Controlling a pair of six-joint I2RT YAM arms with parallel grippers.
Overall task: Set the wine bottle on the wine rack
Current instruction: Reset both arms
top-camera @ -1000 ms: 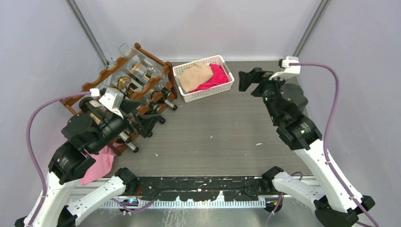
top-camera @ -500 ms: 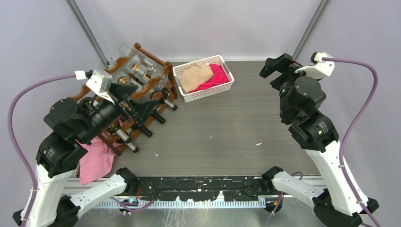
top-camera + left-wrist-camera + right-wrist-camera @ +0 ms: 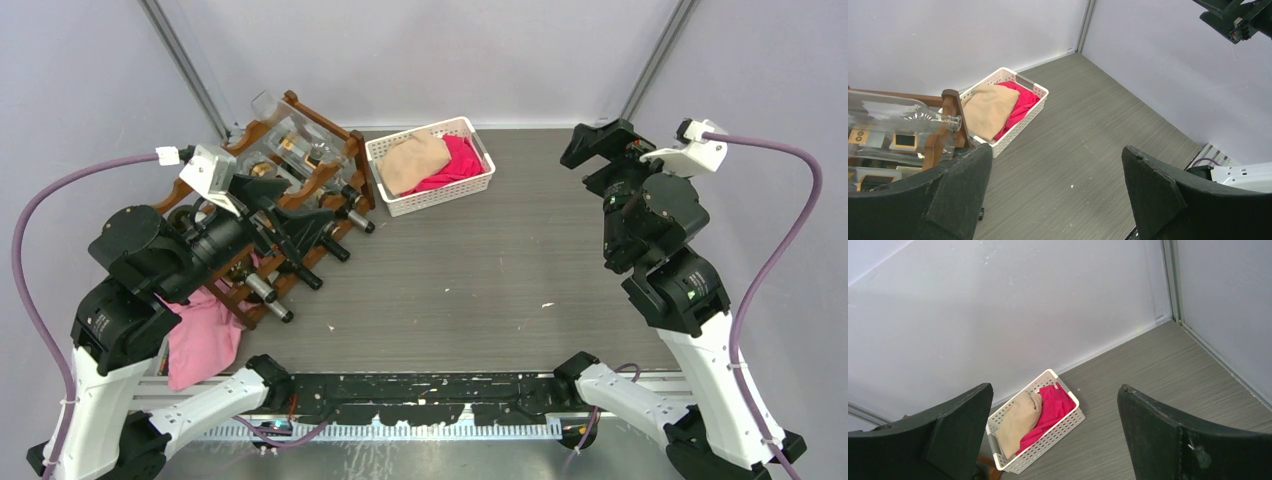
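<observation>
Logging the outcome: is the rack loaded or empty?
Loaded: several bottles lie on the rack, necks sticking out of its tiers.

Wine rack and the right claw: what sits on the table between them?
A white basket holding a tan cloth and a pink cloth sits between the wine rack and the right claw, seen in the top view.

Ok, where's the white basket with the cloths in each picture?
Top external: white basket at the back centre, right of the wine rack.
Left wrist: left of centre, beside the rack.
Right wrist: low, left of centre.
Shared landmark: the bright pink cloth inside it.
</observation>
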